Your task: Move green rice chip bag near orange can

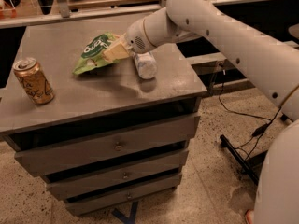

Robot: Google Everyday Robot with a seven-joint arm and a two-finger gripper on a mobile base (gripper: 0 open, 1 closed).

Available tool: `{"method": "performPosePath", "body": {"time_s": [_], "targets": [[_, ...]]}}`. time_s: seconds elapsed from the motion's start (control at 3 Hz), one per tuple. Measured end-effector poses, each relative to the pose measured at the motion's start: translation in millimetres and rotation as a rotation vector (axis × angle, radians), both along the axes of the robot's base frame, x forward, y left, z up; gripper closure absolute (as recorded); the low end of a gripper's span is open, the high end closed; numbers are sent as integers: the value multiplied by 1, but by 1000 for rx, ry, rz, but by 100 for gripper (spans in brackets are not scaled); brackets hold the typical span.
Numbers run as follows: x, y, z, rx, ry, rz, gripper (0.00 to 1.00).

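When we look at the upper middle of the frame, we see the gripper (pixel 113 53) holding the green rice chip bag (pixel 92 55) by its right edge. Its pale fingers (pixel 120 47) are pinched tight on the bag. The bag hangs tilted a little above the gray cabinet top (pixel 98 99), and a dark shadow lies under it. The orange can (pixel 33 80) stands at the left side of the frame, on the same top, well apart from the bag. We see a clear bottle (pixel 145 65) lying on its side just right of the gripper. The big white arm (pixel 224 29) comes in from the right side. Three drawers (pixel 117 146) sit under the top
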State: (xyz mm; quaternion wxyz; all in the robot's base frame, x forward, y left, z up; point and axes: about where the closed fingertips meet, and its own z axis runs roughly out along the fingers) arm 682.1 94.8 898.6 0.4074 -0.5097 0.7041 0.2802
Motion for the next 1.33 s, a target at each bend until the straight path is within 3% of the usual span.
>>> {"method": "performPosePath", "body": {"time_s": [0.67,1.0,1.33], "targets": [[-38,32,2,-2,9,142,100],[-49,38,0,-7,26,165,83],[-55,42,0,-13,41,174,59]]}}
